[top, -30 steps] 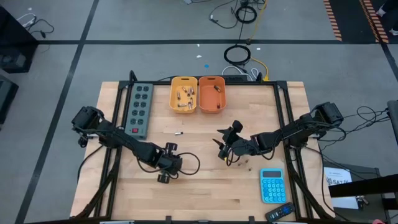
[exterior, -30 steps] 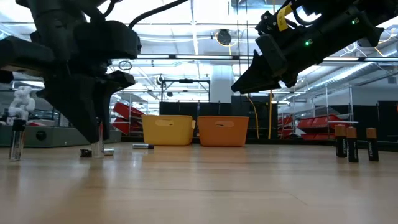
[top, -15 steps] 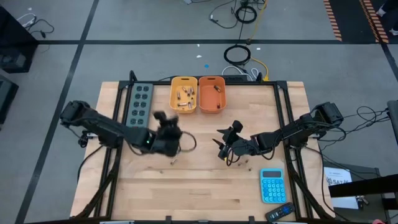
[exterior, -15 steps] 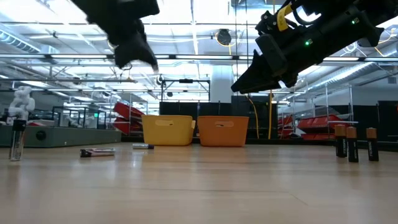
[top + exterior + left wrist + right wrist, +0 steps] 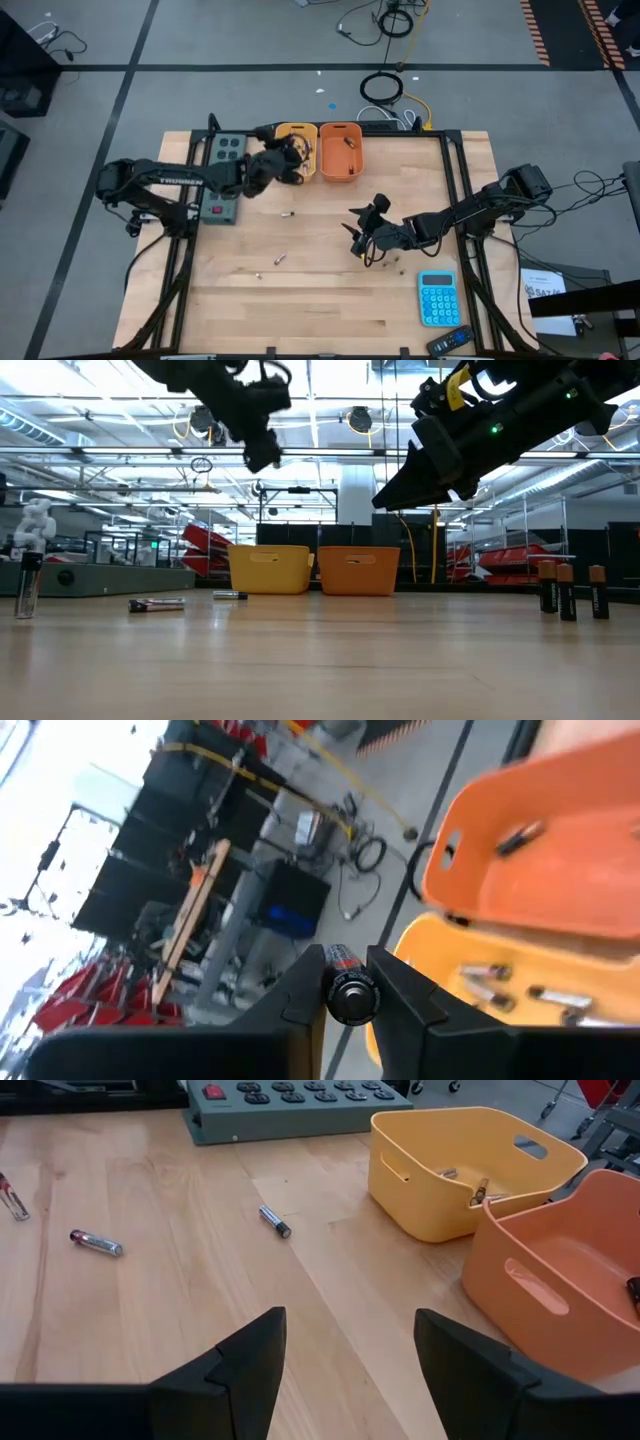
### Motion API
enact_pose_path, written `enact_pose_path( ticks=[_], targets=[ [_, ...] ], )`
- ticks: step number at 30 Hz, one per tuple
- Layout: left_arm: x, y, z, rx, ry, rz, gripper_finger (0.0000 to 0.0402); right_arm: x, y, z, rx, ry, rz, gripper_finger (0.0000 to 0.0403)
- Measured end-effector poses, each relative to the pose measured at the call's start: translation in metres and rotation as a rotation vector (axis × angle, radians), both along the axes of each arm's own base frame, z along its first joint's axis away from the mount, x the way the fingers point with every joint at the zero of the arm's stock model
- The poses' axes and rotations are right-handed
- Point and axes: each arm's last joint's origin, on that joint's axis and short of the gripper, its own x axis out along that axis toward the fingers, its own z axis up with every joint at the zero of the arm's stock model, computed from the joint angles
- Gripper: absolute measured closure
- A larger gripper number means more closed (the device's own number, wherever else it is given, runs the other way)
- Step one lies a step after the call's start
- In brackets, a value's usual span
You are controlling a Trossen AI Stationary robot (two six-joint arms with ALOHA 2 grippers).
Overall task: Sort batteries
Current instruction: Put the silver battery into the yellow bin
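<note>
Yellow bin, orange bin, blue calculator, grey-green power strip, silvery batteries.

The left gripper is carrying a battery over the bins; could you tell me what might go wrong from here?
The left gripper pinches the battery only by its sides, so it could slip. It hangs near the left edge of the yellow bin; released there, the battery might land outside it. The right gripper waits mid-table.
</note>
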Motion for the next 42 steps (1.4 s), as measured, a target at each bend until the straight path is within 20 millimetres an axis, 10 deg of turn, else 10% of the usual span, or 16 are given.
enact_pose_path(
  ticks=[12, 23, 42],
  targets=[
    [-0.005, -0.008, -0.012, -0.104, 0.119, -0.038, 0.0129, 0.0, 0.001, 0.0, 0.002, 0.004, 0.001, 0.019],
    [-0.04, -0.093, -0.011, -1.348, 0.435, -0.334, 0.0159, -0.001, 0.001, 0.0, 0.009, 0.0, 0.0, 0.019],
    [-0.064, -0.205, -0.088, -1.337, 0.639, -0.007, 0.0162, 0.0, 0.001, 0.0, 0.021, -0.01, -0.006, 0.019]
  ],
)
